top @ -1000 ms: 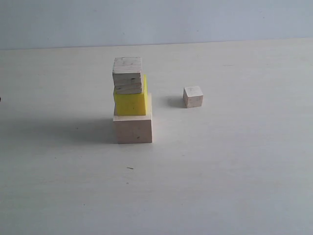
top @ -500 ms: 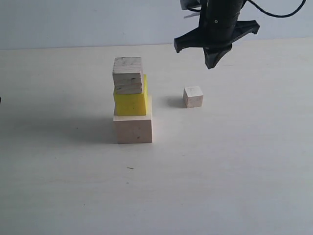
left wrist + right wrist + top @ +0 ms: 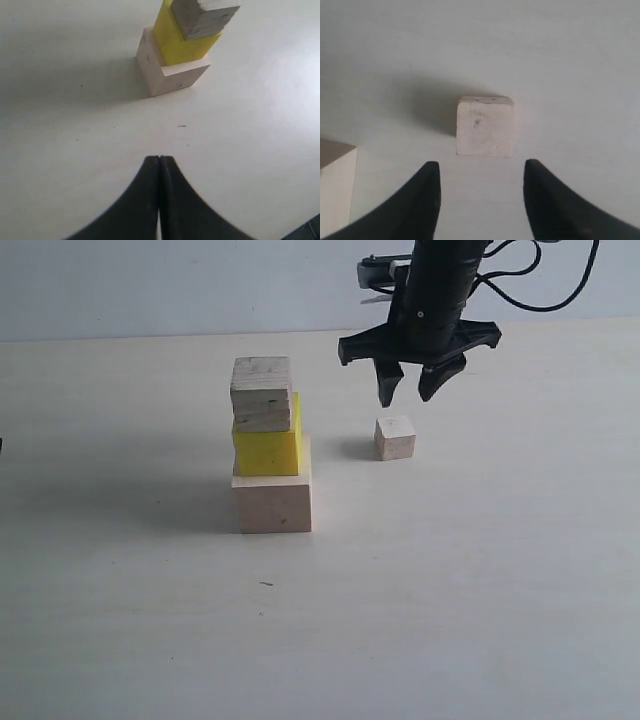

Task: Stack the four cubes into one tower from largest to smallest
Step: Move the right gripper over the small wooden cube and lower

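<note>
Three cubes form a tower on the table: the large pale wood cube point(image 3: 272, 502) at the base, the yellow cube point(image 3: 267, 448) on it, and the grainy cracked cube point(image 3: 262, 393) on top. The same tower point(image 3: 177, 45) shows in the left wrist view. The smallest pale cube point(image 3: 395, 437) stands alone to the right of the tower, also in the right wrist view as the small cube point(image 3: 485, 125). My right gripper point(image 3: 408, 395) hangs open just above and behind it, empty. My left gripper point(image 3: 159, 161) is shut and empty, away from the tower.
The pale tabletop point(image 3: 450, 580) stretches around the cubes, with a blue-grey wall behind. The right arm's black cables point(image 3: 540, 280) hang at the upper right. A corner of the large base cube point(image 3: 335, 185) shows in the right wrist view.
The right arm came into view from the top, dropped toward the small cube, and its jaws opened. The cubes have not moved.
</note>
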Controlling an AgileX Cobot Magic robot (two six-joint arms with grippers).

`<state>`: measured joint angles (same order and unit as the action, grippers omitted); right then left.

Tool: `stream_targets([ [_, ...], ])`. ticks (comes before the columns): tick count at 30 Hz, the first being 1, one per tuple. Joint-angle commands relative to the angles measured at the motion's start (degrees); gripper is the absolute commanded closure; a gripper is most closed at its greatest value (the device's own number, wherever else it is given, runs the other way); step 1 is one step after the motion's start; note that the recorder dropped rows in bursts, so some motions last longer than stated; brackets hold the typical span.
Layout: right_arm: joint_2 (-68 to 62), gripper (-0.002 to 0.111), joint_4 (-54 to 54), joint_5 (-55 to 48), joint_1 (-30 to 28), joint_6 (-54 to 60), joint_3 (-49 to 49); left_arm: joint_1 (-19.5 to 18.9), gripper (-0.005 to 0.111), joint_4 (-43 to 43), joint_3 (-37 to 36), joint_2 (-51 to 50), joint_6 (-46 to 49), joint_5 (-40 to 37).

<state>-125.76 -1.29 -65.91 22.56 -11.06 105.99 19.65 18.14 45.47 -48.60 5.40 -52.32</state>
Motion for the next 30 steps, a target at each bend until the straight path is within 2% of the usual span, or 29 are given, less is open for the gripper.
stream_targets([
  [1,-1.83,0.057,-0.54,0.07,-1.43,0.37,2.78,0.37,0.107,1.01,-0.19,-0.13,-0.28,0.64],
  [9,-5.42,0.057,-7.28,-3.55,-2.24,0.91,7.52,0.37,0.107,1.84,-0.19,-0.13,-0.28,0.64],
  [17,-6.55,0.057,-5.33,-2.39,-2.34,0.60,7.64,0.37,0.107,2.08,-0.19,-0.13,-0.28,1.01],
  [19,-7.16,0.054,-6.23,-1.35,-2.34,0.83,7.87,0.37,0.107,2.18,-0.19,-0.13,-0.28,1.57],
  [25,-8.32,0.051,-5.56,-4.05,-2.24,0.99,15.22,0.37,0.107,2.18,-0.19,-0.13,-0.28,1.70],
  [30,-8.91,0.051,-4.22,-4.05,-2.24,0.99,16.16,0.37,0.107,2.18,-0.19,-0.13,-0.28,1.70],
])
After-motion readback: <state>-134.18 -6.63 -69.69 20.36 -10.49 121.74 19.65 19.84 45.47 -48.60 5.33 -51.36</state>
